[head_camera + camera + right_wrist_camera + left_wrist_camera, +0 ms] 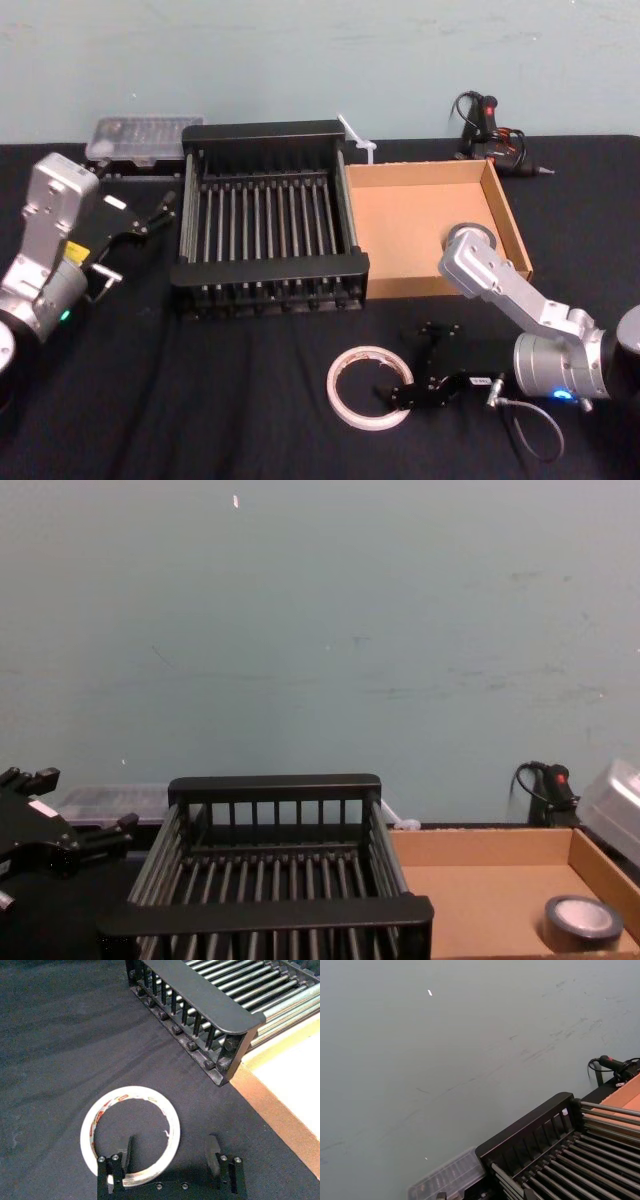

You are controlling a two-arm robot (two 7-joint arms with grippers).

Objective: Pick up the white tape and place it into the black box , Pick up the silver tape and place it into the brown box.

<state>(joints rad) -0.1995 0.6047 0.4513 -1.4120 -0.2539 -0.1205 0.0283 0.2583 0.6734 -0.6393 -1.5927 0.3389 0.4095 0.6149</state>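
Observation:
The white tape [368, 388] lies flat on the black cloth in front of the black box [270, 268]. My right gripper [412, 365] is low over the tape's right side and open. In the right wrist view one finger [129, 1147] is inside the white tape [100, 1115], the other finger [213, 1149] outside it, with the ring's rim between them. The silver tape [583, 923] rests flat inside the brown box [470, 900]. My left gripper [135, 240] hangs open to the left of the black box.
A clear plastic case [135, 140] sits beside the black box at the back left. A black tool with cables [490, 135] lies behind the brown box [410, 230]. A grey cable [530, 430] loops by my right wrist.

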